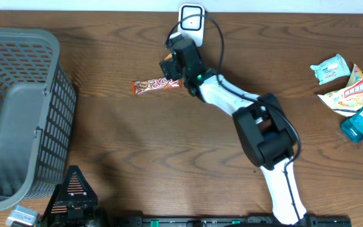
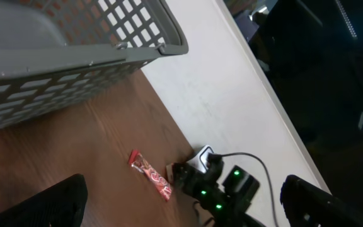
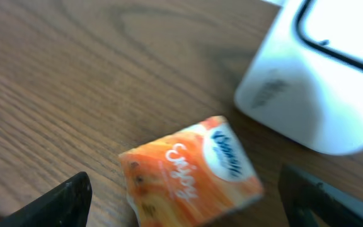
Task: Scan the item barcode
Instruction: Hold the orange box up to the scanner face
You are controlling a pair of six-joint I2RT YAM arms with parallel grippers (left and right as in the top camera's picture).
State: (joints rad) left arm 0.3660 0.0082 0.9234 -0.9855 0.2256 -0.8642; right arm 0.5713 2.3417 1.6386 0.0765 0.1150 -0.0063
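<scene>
Grey mesh basket (image 1: 55,126) stands far left of the scanner (image 1: 192,19), probably for finished goods. The left end effector (image 2: 183,186) hangs spread and empty. A candy bar (image 1: 156,85) lies left of the scanner. The orange snack packet (image 3: 191,173) rests just beside the scanner between the right end effector's (image 3: 184,176) spread fingers, seemingly laid there for reading. A tissue pack (image 1: 329,68) and a mouthwash bottle (image 1: 362,122) queue far right. The surface (image 1: 169,145) is dark wood, with a pale area beyond its edge.

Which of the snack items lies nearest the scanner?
The small orange packet, right beside the scanner; every other item lies farther off, the red candy bar included.
</scene>
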